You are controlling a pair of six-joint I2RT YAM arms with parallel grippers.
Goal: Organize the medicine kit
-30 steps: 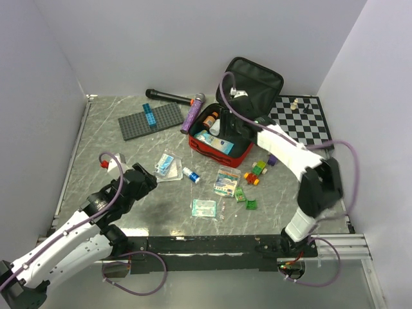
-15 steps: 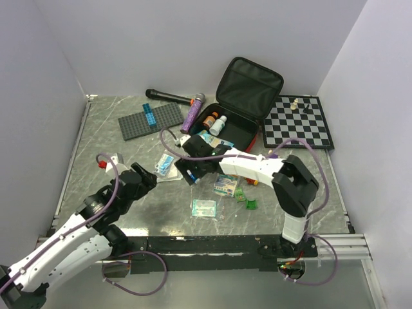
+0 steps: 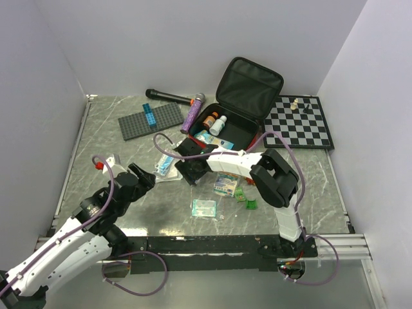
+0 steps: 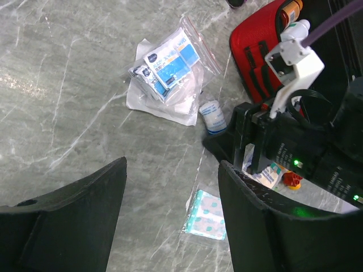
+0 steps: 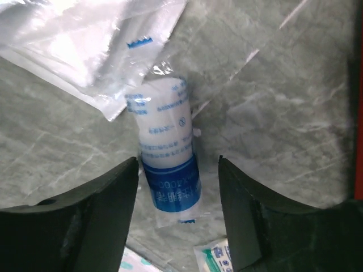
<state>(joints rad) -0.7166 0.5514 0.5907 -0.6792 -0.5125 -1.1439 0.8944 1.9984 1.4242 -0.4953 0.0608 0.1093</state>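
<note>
The red medicine kit [image 3: 239, 126] lies open at the back centre, lid [image 3: 250, 82] up, with an orange bottle [image 3: 209, 120], a white bottle [image 3: 219, 123] and a blue-white box [image 3: 205, 137] inside. Its red wall shows in the left wrist view [image 4: 255, 51]. My right gripper [image 3: 187, 172] is low over the table in front of the kit. It is open, with a plastic-wrapped white and blue bandage roll [image 5: 166, 153] lying between its fingers [image 5: 102, 215]. The roll also shows in the left wrist view [image 4: 212, 116]. My left gripper [image 3: 145, 178] is open and empty, left of the roll.
A clear bag of packets [image 3: 166, 164] lies beside the roll. A plaster packet [image 3: 203, 207], another packet [image 3: 225, 184] and small green pieces [image 3: 250, 205] lie nearer the front. A grey baseplate [image 3: 151, 119], microphone [image 3: 170, 96], purple tube [image 3: 192, 113] and chessboard [image 3: 299, 122] are at the back.
My right arm swung from the kit down and to the left, and its open gripper now straddles the bandage roll. My left arm stayed about where it was.
</note>
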